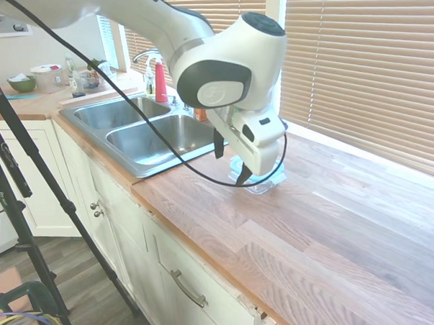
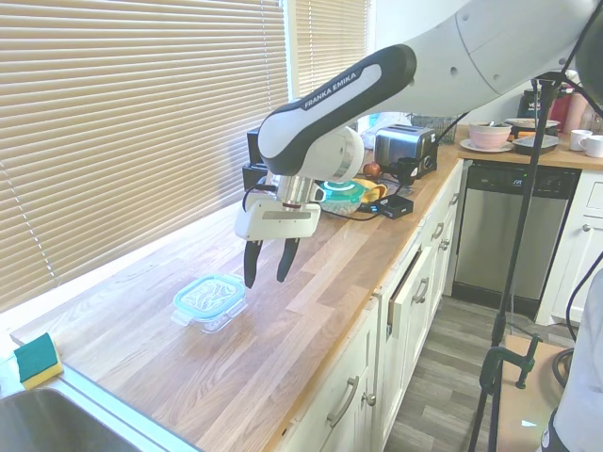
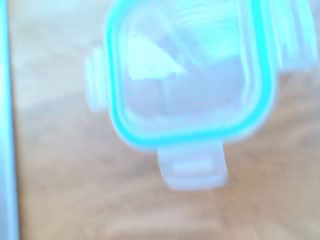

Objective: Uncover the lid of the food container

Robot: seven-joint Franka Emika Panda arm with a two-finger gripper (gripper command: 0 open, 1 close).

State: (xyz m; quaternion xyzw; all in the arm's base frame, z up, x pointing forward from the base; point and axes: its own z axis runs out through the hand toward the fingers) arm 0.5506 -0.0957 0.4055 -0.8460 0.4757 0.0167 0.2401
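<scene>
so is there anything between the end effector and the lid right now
Nothing: in the second exterior view only air and bare wood counter separate the open end effector from the lid, still on the food container.

You see bright daylight through the window blinds [image 1: 364, 62], washing both exterior views pale. The wrist view is out of focus: the lid [image 3: 187, 75] below the fingers appears smeared, overexposed.

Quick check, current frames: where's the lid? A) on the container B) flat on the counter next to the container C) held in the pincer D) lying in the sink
A: the teal-rimmed lid sits on the glass container, while the pincer hangs open above the counter beside it, holding nothing.
</scene>
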